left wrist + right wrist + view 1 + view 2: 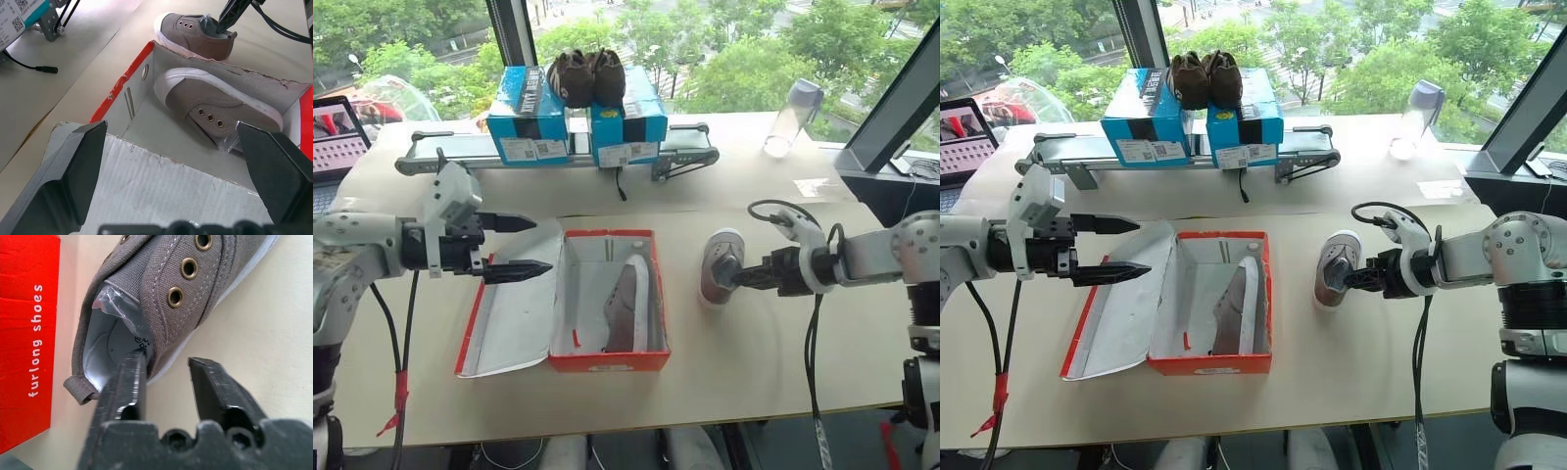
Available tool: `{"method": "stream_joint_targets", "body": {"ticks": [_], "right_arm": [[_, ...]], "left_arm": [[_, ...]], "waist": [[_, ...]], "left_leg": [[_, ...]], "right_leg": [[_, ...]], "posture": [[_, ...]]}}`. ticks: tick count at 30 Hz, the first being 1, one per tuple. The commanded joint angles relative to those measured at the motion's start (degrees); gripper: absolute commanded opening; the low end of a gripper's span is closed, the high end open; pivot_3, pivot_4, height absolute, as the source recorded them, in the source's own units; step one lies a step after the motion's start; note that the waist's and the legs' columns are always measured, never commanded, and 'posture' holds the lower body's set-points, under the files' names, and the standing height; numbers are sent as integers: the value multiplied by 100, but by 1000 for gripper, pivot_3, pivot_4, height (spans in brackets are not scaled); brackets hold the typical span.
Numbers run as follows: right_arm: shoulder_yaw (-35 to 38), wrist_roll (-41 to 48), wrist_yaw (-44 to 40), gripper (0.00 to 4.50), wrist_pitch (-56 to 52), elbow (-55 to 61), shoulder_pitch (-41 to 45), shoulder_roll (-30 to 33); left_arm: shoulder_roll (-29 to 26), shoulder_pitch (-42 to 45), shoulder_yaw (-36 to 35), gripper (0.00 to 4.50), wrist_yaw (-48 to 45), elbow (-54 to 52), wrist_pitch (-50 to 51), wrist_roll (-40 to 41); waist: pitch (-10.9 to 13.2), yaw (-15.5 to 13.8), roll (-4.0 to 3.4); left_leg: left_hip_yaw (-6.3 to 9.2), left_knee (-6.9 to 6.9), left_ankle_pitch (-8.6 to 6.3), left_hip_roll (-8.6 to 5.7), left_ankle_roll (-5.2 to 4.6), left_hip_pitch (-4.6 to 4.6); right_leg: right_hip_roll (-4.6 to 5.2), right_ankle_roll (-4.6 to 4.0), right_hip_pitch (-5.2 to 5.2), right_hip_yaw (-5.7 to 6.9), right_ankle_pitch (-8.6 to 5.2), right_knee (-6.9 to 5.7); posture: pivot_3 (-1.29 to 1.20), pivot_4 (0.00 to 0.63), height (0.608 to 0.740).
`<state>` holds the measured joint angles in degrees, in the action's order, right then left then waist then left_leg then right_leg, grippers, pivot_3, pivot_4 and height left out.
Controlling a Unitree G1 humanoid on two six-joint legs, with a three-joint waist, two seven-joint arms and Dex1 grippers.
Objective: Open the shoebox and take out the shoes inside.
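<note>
The red shoebox (607, 360) lies open on the table, its lid (514, 313) folded flat to the left, white side up. One grey shoe (628, 304) rests on its side against the box's right wall. The other grey shoe (720, 262) sits on the table just right of the box. My right gripper (741, 277) is at that shoe's heel. Its jaws are open, with one finger (129, 382) inside the collar and the other outside the side wall, apart from it. My left gripper (543, 245) hovers open over the lid, holding nothing.
Behind the box, two blue boxes (524, 117) with dark brown shoes (585, 76) on top stand on a small conveyor (440, 152). A clear bottle (793, 117) stands at the back right and a laptop (337, 137) at the far left. A black cable (619, 184) lies behind the shoebox.
</note>
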<state>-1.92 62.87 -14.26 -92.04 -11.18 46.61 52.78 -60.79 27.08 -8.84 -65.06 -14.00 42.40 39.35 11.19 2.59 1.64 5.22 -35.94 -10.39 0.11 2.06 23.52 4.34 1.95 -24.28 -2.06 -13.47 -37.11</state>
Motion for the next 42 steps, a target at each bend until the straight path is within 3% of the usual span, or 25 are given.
{"method": "stream_joint_targets", "body": {"ticks": [1, 4, 7, 10, 15, 22, 24, 32, 42], "right_arm": [[-145, -687, -789, 3533, 393, 250, 535, 774], [-415, -1048, -1416, 4484, 601, 368, 1053, 1093], [-621, -1067, -1932, 4484, 584, 775, 1607, 891], [-444, -466, -2096, 4484, 6, 900, 2151, 265], [-847, 1953, -1583, 4484, -46, 127, 2657, -269], [-2362, 4558, -524, 4484, -46, -262, 2627, 154], [-2765, 4950, -381, 4484, -46, -244, 2616, 198], [-3592, 5013, -576, 4484, -16, -261, 2644, -172], [-3782, 5013, -160, 4484, 72, -606, 2518, -687]], "left_arm": [[-89, 110, -90, 4500, -46, -51, -46, -41], [-73, 120, -84, 4500, -65, -34, -59, -61], [3, 220, 35, 4500, -91, 62, -128, -142], [86, 374, 157, 4500, -117, 150, -173, -210], [166, 510, 270, 4500, -147, 223, -200, -276], [239, 445, 267, 4500, -167, 155, -176, -317], [244, 433, 253, 4500, -174, 117, -138, -292], [346, 594, 398, 4500, -127, 118, -55, -309], [245, 293, 150, 4500, -10, -178, 182, -179]], "waist": [[4, -4, -7], [7, -3, -11], [6, 73, -11], [6, 144, -10], [7, 121, -11], [7, -7, -8], [7, -4, -8], [6, 14, -8], [6, 0, -8]], "left_leg": [[0, 0, 0, 0, 0, 1], [-2, -1, 0, -2, 0, 6], [-5, 0, -1, 4, 0, 0], [-6, -1, -1, 8, 0, -6], [-7, -1, -1, 4, -1, 7], [-7, -15, -4, -5, -6, 25], [-7, -18, -4, -5, -6, 24], [-7, -20, -5, -2, -8, 22], [-7, -25, -6, -2, -9, 24]], "right_leg": [[1, 0, 0, 0, 0, 0], [3, 4, -4, 0, 0, 4], [-2, 3, -3, -1, -1, 5], [-4, 3, 0, -3, 0, 3], [-1, -5, -6, -6, 6, 3], [5, -25, -8, -7, 22, 5], [4, -23, -7, -8, 21, 4], [0, -14, -9, -12, 16, 2], [-1, -25, -10, -11, 24, -1]], "posture": [[0, 150, 740], [0, 150, 740], [0, 150, 740], [0, 150, 740], [0, 150, 740], [0, 150, 740], [0, 150, 740], [0, 150, 740], [0, 150, 740]]}}
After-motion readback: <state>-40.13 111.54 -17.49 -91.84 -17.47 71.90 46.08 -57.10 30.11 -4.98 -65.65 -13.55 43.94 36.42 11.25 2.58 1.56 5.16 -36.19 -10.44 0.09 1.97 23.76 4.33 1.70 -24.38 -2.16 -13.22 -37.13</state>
